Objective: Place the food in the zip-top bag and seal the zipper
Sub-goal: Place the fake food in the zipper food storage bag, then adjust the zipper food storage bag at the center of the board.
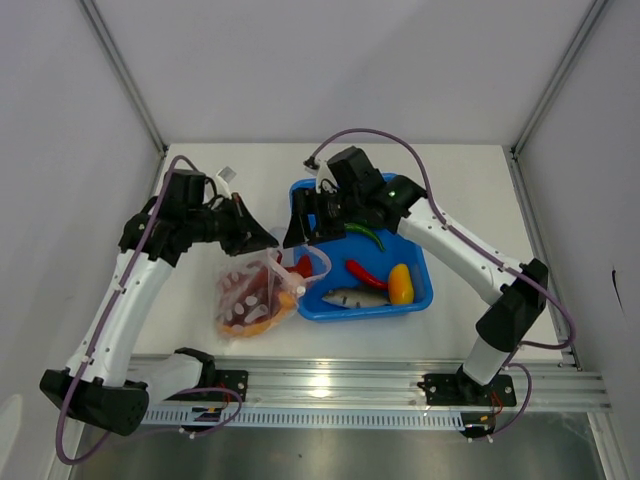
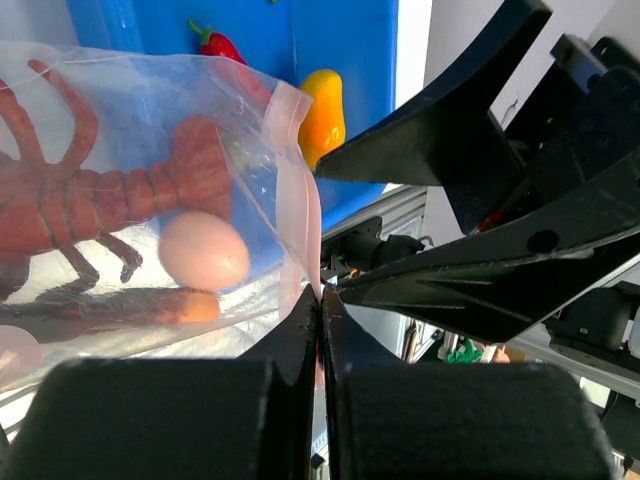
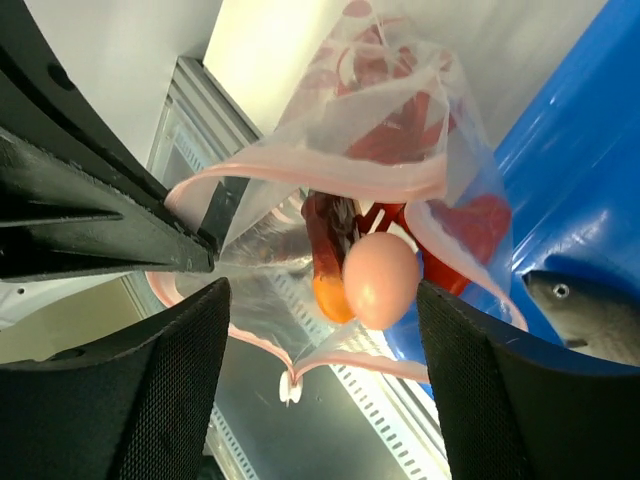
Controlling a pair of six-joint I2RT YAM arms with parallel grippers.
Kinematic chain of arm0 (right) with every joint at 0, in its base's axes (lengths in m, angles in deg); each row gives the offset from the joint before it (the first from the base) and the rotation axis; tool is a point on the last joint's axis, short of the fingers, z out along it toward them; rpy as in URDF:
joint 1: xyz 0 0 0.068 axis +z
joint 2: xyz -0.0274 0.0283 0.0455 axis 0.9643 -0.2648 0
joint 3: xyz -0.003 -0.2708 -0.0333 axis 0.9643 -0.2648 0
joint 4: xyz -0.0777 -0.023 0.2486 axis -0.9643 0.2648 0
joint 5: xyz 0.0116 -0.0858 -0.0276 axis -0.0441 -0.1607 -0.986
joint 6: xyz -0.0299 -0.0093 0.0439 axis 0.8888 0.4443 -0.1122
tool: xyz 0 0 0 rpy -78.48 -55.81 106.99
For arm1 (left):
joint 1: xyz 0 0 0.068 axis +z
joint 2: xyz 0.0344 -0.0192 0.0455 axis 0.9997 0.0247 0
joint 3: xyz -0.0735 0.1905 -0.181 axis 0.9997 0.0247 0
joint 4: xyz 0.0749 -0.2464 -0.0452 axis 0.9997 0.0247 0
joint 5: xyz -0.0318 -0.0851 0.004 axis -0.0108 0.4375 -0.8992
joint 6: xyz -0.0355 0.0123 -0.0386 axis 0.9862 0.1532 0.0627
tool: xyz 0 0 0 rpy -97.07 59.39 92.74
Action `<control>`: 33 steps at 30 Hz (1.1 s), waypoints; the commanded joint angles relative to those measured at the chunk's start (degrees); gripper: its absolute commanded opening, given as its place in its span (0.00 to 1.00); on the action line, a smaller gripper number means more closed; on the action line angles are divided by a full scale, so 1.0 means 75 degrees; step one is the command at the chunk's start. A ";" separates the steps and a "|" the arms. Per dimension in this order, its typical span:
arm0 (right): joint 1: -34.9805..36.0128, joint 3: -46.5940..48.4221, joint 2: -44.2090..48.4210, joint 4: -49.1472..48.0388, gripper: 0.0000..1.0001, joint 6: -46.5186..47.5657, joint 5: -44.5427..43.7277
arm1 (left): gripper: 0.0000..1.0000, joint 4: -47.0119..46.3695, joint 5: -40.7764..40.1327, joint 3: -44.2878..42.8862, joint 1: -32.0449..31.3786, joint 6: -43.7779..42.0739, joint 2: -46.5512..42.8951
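Bag (image 2: 150,90): clear crinkly plast.; tub (image 1: 360,312): glossy blue plast.; egg (image 2: 204,250): smooth, matt.

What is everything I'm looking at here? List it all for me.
Table: one, white, under everything.
Zip-top bag: one, clear with a pink strip, left of the tub.
Slider: one, white, on the strip.
Lobster: one, red-brown, in the bag.
Egg: one, pale, in the bag.
Stick-shaped food: one, orange-brown, under the egg.
Tub: one, blue, mid-table.
Fish: one, grey, in the tub.
Pepper: one, yellow, in the tub.
Chili: one, red, in the tub.
Green food: one, in the tub.
Left tool: pinching the bag's edge.
Right tool: open at the bag's mouth.
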 commanded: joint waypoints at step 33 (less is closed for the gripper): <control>-0.0666 -0.1761 0.0200 0.0355 0.47 0.0078 0.0166 | 0.01 0.0084 0.0172 -0.0455 0.0061 0.0064 -0.0381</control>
